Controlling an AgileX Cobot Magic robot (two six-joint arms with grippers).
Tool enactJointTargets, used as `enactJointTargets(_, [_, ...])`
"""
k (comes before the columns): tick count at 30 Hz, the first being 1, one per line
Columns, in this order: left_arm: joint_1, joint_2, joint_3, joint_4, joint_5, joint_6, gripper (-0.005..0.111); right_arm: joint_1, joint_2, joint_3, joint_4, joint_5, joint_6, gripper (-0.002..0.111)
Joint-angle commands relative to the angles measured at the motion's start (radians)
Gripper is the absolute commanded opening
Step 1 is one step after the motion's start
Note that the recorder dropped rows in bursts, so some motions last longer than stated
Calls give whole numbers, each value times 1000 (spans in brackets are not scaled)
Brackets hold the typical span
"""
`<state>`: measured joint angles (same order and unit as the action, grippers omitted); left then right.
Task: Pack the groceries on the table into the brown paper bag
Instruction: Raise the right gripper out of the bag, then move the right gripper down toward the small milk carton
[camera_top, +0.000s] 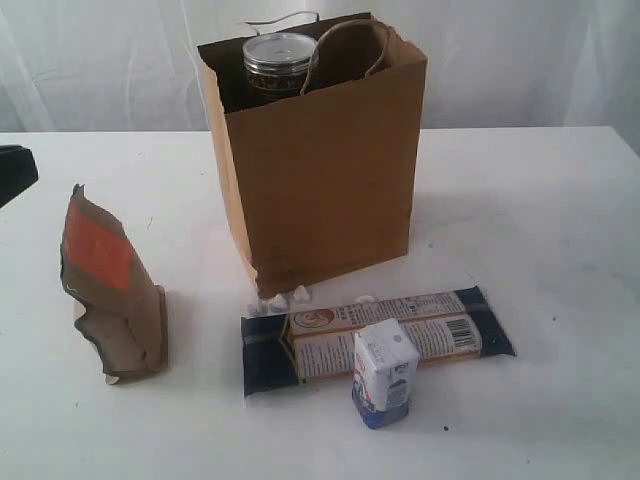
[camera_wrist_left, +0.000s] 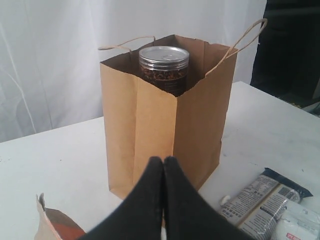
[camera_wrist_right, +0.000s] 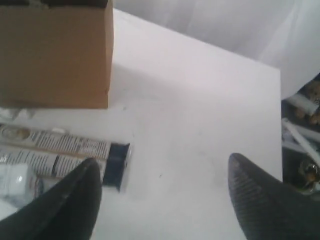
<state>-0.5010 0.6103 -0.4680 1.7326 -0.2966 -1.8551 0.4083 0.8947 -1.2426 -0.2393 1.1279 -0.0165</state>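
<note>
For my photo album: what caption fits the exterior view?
A pull-tab can sits in the brown paper bag; pouch, navy packet and small carton wait on the white table.

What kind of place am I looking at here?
Probably a robot test setup, not a home: plain white table, white curtain backdrop, and the right gripper hovering above.

We're in what looks like a test lab or recording studio. A plain white table (camera_top: 540, 200) takes up the whole scene, and a white curtain (camera_top: 100, 60) hangs behind much of it, without closing off the whole room. A brown paper bag (camera_top: 320, 190) and a long navy packet (camera_top: 380, 335) sit on the white top like laid-out props. Past the table's edge there's a jumble of pale bars and fittings (camera_wrist_right: 302, 127), too blurred to name, and a dark bulky shape (camera_wrist_left: 290, 45) stands by the curtain.
</note>
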Motion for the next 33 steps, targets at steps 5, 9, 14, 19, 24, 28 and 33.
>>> enactJointTargets(5, [1,-4,6,12,1,-10,0,-1,-59,273,351,14,-84,68])
enactJointTargets(9, [1,-4,6,12,-2,-10,0,-1,30,376,515,-103,-190,77])
enactJointTargets(14, [1,-4,6,12,-25,-10,0,-1,180,402,599,-247,-293,77])
enactJointTargets(19, [1,-4,6,12,-43,-10,0,13,313,402,677,-315,-377,77])
enactJointTargets(24, [1,-4,6,12,-41,-10,0,79,425,396,684,-377,-405,77])
enactJointTargets(28, [1,-4,6,12,-41,-6,0,119,496,396,676,-422,-405,77])
enactJointTargets(33, [1,-4,6,12,-43,-7,0,132,587,396,664,-478,-405,77])
